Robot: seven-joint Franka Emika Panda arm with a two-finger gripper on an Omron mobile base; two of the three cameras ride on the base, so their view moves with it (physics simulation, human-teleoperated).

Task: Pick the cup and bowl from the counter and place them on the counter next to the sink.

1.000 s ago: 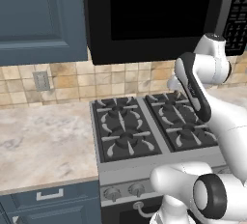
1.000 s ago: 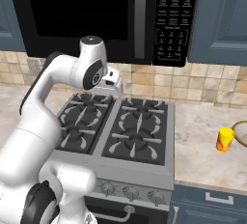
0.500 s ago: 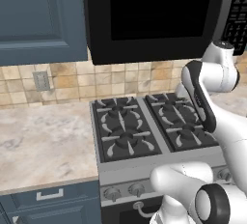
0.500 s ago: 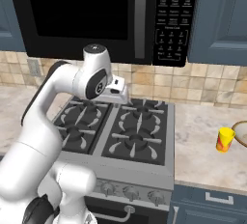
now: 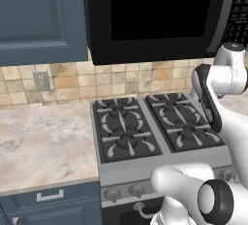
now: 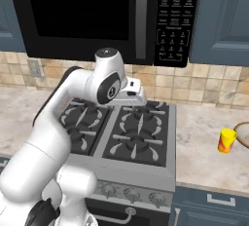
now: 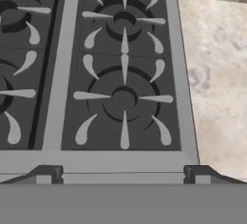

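Jaws [image 7: 123,170] spread, empty, high over stovetop [image 7: 120,73]. Cup [image 6: 226,141] upright on worktop [image 6: 204,147] right of stove, just beside bowl [image 6: 242,135] at frame edge.

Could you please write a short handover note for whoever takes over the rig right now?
Gripper: over the front of the stovetop, jaws apart, holding nothing.
Cup: upright on the counter right of the stove, untouched.
Bowl: just beyond the cup at the right edge of the right base view, cut off by the frame.
Sink: I can't place it from here.
Done: nothing picked or placed.
Left: grasp the cup, set it next to the sink, then the same for the bowl.
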